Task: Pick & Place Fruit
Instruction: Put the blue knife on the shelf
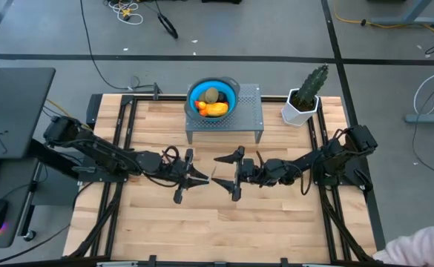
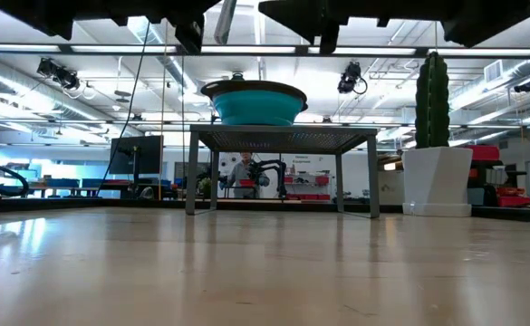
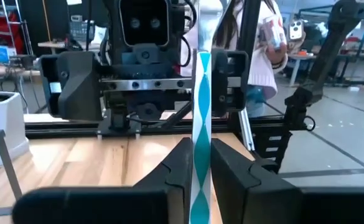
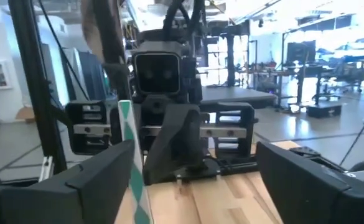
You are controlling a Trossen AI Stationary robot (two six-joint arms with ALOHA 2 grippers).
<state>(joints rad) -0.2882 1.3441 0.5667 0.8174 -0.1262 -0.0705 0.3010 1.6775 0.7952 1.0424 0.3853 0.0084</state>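
Note:
The fruit [image 1: 214, 104] lies in a blue bowl [image 1: 232, 92] on a grey perforated stand [image 1: 248, 111] at the far middle of the table: a yellow-orange oblong, an olive-brown oval, a dark ball and orange bits show. Over the table's middle my left gripper [image 1: 202, 178] is shut on a slim white-and-teal striped stick [image 3: 202, 93]. My right gripper [image 4: 197, 149] faces it from the right, open wide. The stick [image 4: 130, 143] stands close beside one of its fingers. My left gripper pinches the stick [image 3: 201, 134] between its two fingers, which lie level, point toward the table's right and cross it. The stick stands upright, rising well above the fingers; its lower part shows too, running on down past them. It is clear of the table. My right gripper: I cannot tell whether its finger [image 4: 107, 174] touches the stick.
A green cactus in a white pot [image 1: 303, 100] stands at the far right, beside the stand. Bare wood [image 1: 217, 230] stretches from the grippers to the near edge. A person's pale sleeve [image 1: 424, 248] shows past the near right corner.

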